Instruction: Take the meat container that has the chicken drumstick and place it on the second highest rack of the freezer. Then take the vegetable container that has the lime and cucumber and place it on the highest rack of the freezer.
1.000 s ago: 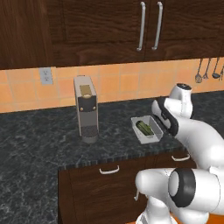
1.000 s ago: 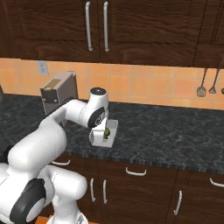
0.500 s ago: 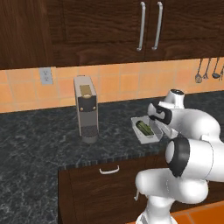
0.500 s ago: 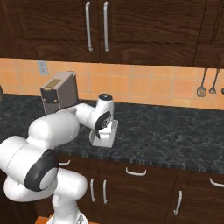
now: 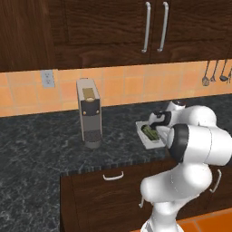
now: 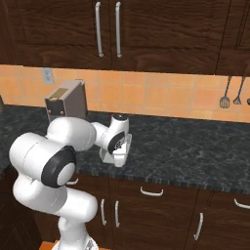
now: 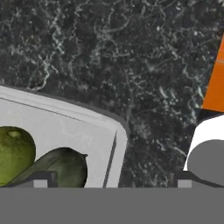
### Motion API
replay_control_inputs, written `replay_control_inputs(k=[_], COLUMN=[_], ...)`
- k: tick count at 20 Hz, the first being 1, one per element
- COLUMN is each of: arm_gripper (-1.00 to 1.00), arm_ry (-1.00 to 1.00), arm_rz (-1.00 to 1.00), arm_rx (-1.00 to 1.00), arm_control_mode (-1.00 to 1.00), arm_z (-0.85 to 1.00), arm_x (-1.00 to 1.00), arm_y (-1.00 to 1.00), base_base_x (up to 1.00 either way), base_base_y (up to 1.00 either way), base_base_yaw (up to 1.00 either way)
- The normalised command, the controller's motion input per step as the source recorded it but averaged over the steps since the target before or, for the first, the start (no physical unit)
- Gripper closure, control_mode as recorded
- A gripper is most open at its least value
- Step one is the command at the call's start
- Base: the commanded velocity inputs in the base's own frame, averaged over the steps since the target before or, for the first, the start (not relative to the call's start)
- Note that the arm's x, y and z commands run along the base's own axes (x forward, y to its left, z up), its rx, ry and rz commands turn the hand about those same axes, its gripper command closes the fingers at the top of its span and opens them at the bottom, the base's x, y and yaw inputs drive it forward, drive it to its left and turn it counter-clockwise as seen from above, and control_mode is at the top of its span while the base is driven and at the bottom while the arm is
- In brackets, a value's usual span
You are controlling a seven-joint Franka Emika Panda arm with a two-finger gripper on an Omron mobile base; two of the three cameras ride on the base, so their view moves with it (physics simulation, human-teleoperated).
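I see the vegetable container [image 5: 148, 138], a shallow white tray, sitting on the dark speckled counter [image 5: 41, 149] to the right of the grey coffee machine [image 5: 89, 112], with the cucumber [image 7: 52, 168] and the lime [image 7: 14, 153] lying side by side inside it. My gripper [image 7: 109, 180] hangs low over the tray's near corner, its two finger tips [image 7: 40, 180] set wide apart with the tray's wall between them, one over the cucumber and one out over bare counter, closed on nothing.
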Motion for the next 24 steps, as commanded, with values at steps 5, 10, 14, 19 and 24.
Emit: replay_control_inputs(k=[5, 10, 14, 19, 24], arm_gripper=[-1.0, -1.0, -1.0, -1.0, -1.0], arm_ry=[0.0, 0.0, 0.0, -0.01, 0.0], arm_rz=[0.0, -0.04, -0.07, -0.06, 0.0], arm_rx=[0.0, 0.0, 0.0, -0.01, 0.0], arm_control_mode=[-1.0, -1.0, -1.0, -1.0, -1.0], arm_z=[-0.29, -0.14, -0.24, -0.18, 0.0], arm_x=[0.0, -0.03, -0.08, -0.02, 0.0], arm_y=[0.0, 0.0, 0.02, 0.07, 0.0], base_base_x=[0.0, 0.0, 0.0, 0.0, 0.0], base_base_y=[0.0, 0.0, 0.0, 0.0, 0.0], base_base_yaw=[0.0, 0.0, 0.0, 0.0, 0.0])
